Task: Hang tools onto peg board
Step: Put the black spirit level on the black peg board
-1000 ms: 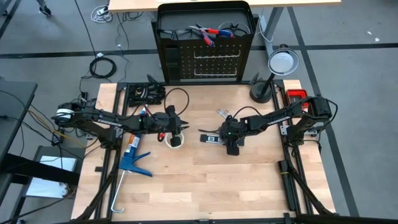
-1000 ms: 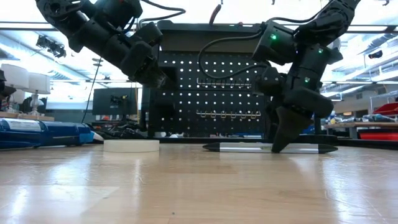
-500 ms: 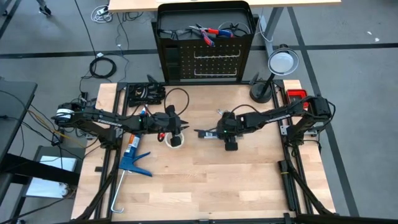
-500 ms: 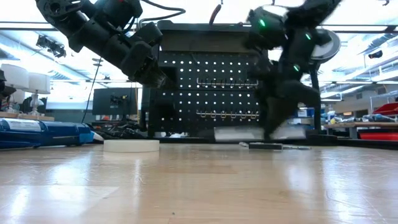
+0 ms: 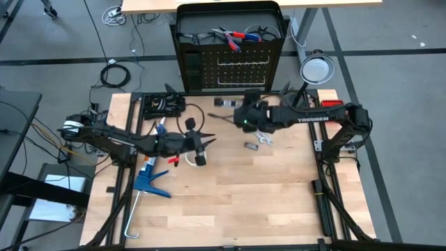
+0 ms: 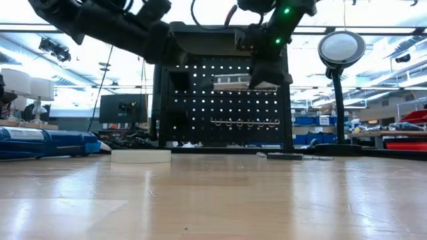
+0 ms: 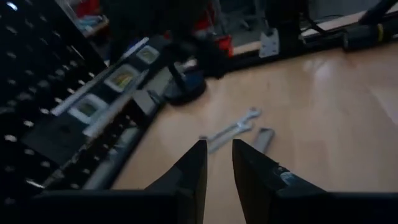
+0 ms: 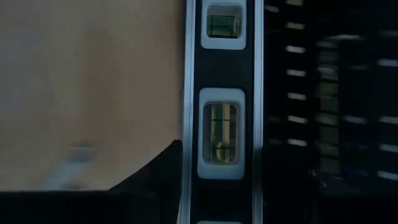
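The right gripper [image 5: 245, 113] is clamped on the black bar with pale windows [image 8: 225, 112], which in its wrist view runs straight ahead between the fingers. It holds the bar raised off the table [image 5: 279, 188], just in front of the peg board [image 5: 240, 70] — the low view shows the load up near the upper row of silver hooks [image 6: 243, 123], though I cannot tell whether bar and panel are touching.

Judging by this, the step in hand is carrying the bar to the board for hanging; it is not yet on a hook. The next move calls for squaring the bar to the panel, finding whatever hole or edge can catch a hook, easing it on, and only then letting go. A long bar held near one end may swing or tip, so release too soon could drop it.

Below and behind the right gripper, the silver wrenches [image 5: 263, 138] lie on the wood with a small dark piece [image 5: 251, 146] just beside them.

The left gripper [image 5: 198, 145] hovers over the table with its fingers [image 7: 186, 174] slightly apart and nothing between them. The white tape roll [image 6: 141, 156] lies near it — apparently just beneath in the high view. The blue caulking gun [image 5: 146, 178] lies behind that hand, toward its own arm.
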